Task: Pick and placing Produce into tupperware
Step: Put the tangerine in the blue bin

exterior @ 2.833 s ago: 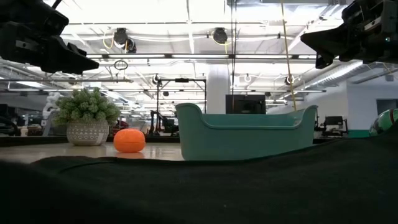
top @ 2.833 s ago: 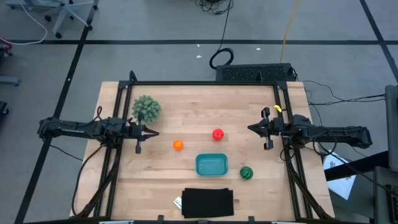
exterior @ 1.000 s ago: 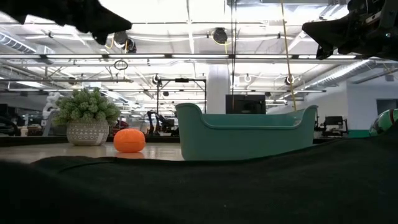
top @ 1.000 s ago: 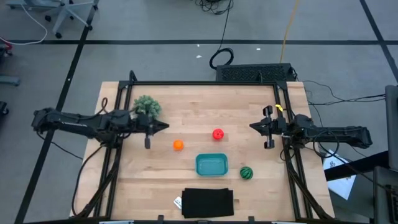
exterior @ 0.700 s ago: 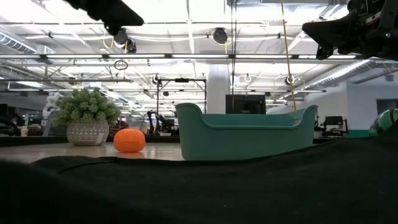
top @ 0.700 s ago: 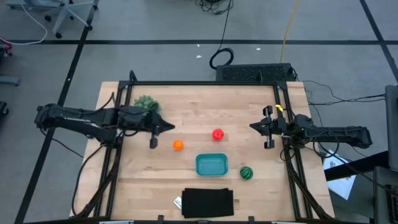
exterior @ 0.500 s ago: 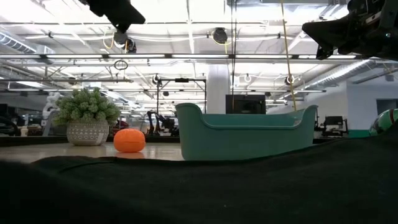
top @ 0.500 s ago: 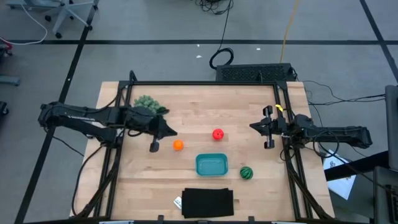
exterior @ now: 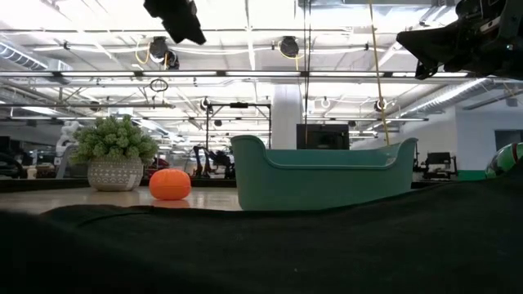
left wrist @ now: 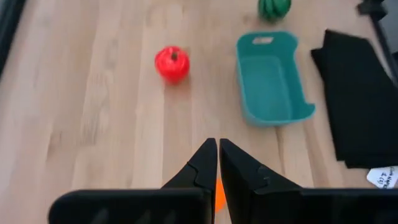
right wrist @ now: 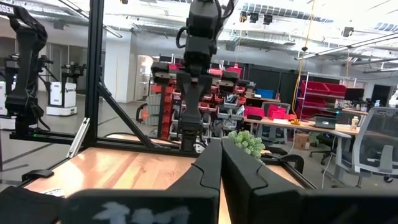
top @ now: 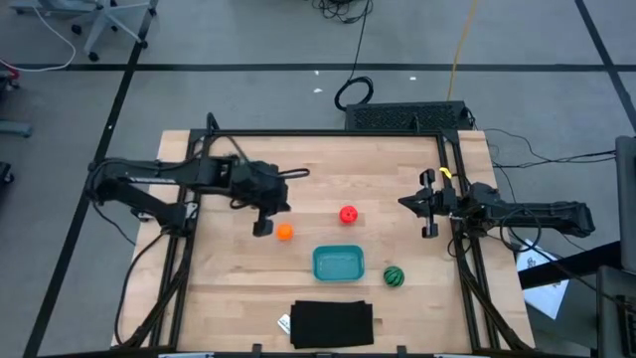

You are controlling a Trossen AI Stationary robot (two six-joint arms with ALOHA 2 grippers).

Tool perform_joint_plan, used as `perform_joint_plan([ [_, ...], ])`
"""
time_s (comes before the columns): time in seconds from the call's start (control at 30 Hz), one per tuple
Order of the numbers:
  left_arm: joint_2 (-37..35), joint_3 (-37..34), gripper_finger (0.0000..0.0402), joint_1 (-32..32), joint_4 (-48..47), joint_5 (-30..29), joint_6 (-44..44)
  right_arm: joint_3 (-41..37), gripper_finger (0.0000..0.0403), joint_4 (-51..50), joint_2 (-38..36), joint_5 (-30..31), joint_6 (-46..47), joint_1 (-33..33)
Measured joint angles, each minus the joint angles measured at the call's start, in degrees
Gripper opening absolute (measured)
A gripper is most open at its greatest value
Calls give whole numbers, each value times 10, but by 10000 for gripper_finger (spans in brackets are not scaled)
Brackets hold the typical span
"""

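Observation:
Three produce pieces lie apart on the wooden table: an orange one, a red one and a striped green one. The teal tupperware stands empty between them, near the front. My left gripper hangs shut above the table, tipped down, just beside and over the orange piece, which peeks out under its fingers. My right gripper waits shut at the table's right, raised and holding nothing.
A black flat rectangle lies at the front edge with a white label beside it. A potted bushy plant stands at the far left, under my left arm in the high view. Bare wood stretches behind the red piece.
My left gripper has moved toward the table's right and risen, and its fingers have tipped from near level to slanting down over the orange piece. It has stayed shut. The arm now covers the plant in the high view.

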Motion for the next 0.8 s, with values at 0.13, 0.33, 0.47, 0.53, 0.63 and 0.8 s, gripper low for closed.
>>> perform_joint_plan([
  [0.13, 41, 37, 24, 5, -59, 12, -6, 0, 0, -2, 0, 0, 0, 0],
  [0.33, 91, 71, 24, 5, -130, 12, -26, 0, 0, -4, 0, 0, 0, 0],
  [0.47, 109, 72, 24, 6, -144, 13, -29, 0, 0, -5, 0, 0, 0, 0],
  [0.53, 114, 72, 24, 8, -150, 13, -29, 0, 0, -5, 0, 0, 0, 0],
  [0.63, 117, 72, 24, 11, -156, 10, -25, 0, 0, -5, 0, 0, 0, 0],
  [0.8, 117, 72, 37, 11, -151, -25, -1, 0, 0, -8, 0, 0, 4, 0],
])
